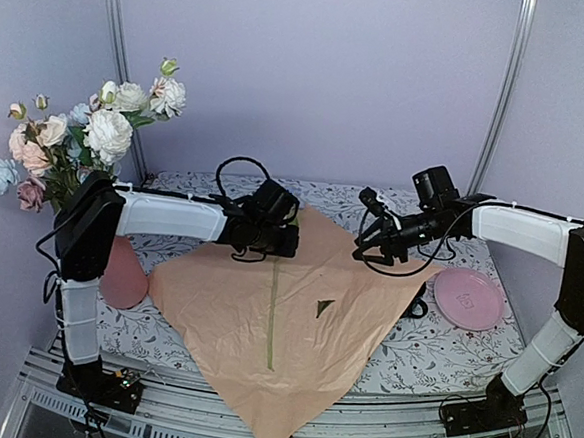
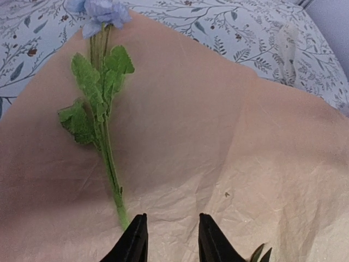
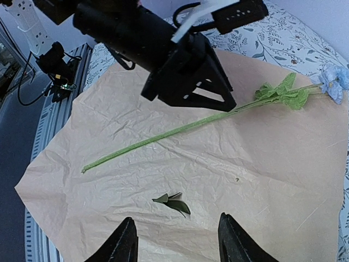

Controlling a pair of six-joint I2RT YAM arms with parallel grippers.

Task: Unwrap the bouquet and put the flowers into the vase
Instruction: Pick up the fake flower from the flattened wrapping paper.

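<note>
Crinkled peach paper lies flat on the tabletop, a blue flower lying along it. Both left pincer and right pincer are released and empty. The matte pink vase at 9 o'clock holds the blooms.

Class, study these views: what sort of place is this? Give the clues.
Probably a robotics lab booth, not a florist's: plain lilac walls, a left arm and right arm bolted to a metal rail, and a floral tablecloth staged with wrapping paper and flowers.
</note>
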